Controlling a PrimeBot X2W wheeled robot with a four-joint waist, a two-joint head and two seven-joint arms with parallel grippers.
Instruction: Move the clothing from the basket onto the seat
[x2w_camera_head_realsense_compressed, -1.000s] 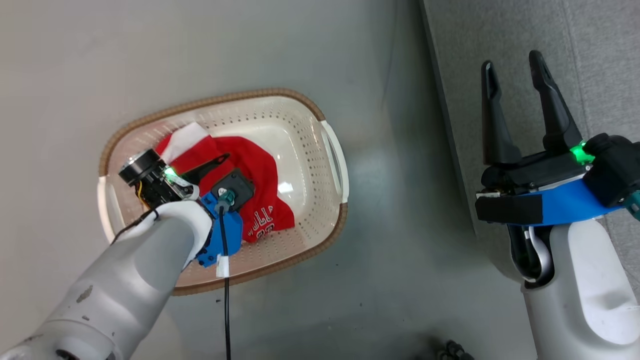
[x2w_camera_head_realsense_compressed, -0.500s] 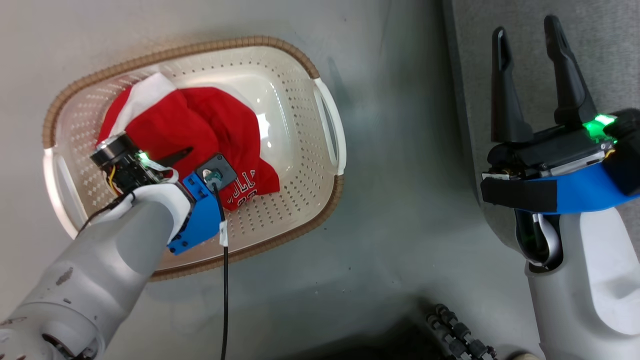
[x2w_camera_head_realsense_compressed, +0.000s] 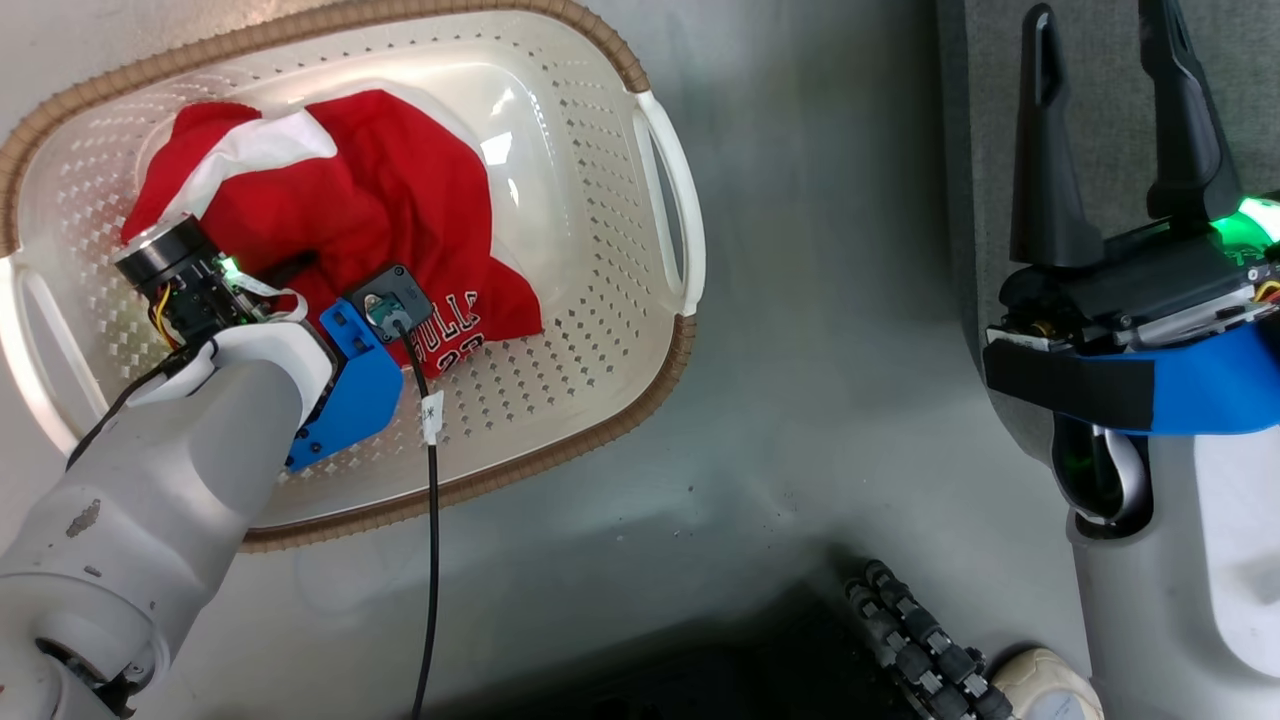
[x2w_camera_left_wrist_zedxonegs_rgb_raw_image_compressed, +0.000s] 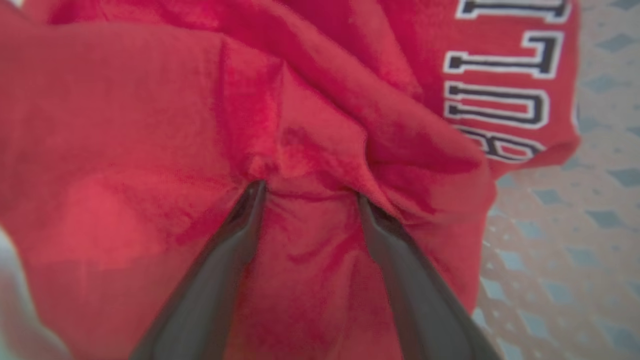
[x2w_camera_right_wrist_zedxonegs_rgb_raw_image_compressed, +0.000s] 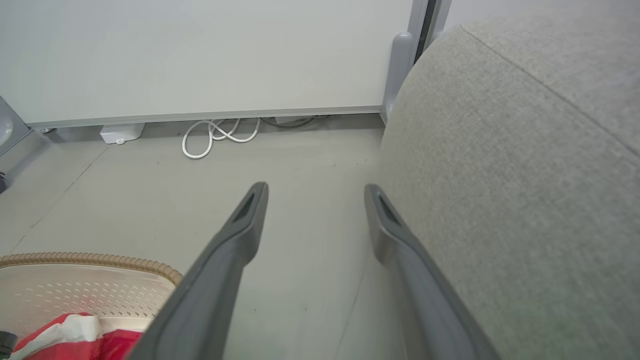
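The clothing (x2w_camera_head_realsense_compressed: 400, 190) is a crumpled red heap with white trim and "BULLS" lettering (x2w_camera_left_wrist_zedxonegs_rgb_raw_image_compressed: 500, 95), lying in the left half of the cream basket (x2w_camera_head_realsense_compressed: 600, 430). My left arm reaches down into the basket. My left gripper (x2w_camera_left_wrist_zedxonegs_rgb_raw_image_compressed: 310, 192) is open, both fingertips (x2w_camera_left_wrist_zedxonegs_rgb_raw_image_compressed: 255, 192) pressed into the red cloth with a fold bunched between them. My right gripper (x2w_camera_head_realsense_compressed: 1100, 25) stands open and holds nothing, at the edge of the grey seat (x2w_camera_head_realsense_compressed: 985, 120). The right wrist view shows the right gripper (x2w_camera_right_wrist_zedxonegs_rgb_raw_image_compressed: 315, 190) above the floor, the seat (x2w_camera_right_wrist_zedxonegs_rgb_raw_image_compressed: 525, 175) at its right, the basket's rim (x2w_camera_right_wrist_zedxonegs_rgb_raw_image_compressed: 75, 259) at lower left.
Grey floor (x2w_camera_head_realsense_compressed: 820, 300) lies between basket and seat. A black cable (x2w_camera_head_realsense_compressed: 430, 560) hangs from my left wrist across the basket's near rim. A black ribbed hose (x2w_camera_head_realsense_compressed: 910, 640) sits at the bottom. By the far wall lie a white cable (x2w_camera_right_wrist_zedxonegs_rgb_raw_image_compressed: 220, 135) and a small white box (x2w_camera_right_wrist_zedxonegs_rgb_raw_image_compressed: 122, 132).
The head camera has come down and closer, so the basket looks larger and higher in the picture. My left gripper has sunk deeper into the clothing, its finger now buried. Both grippers stay open.
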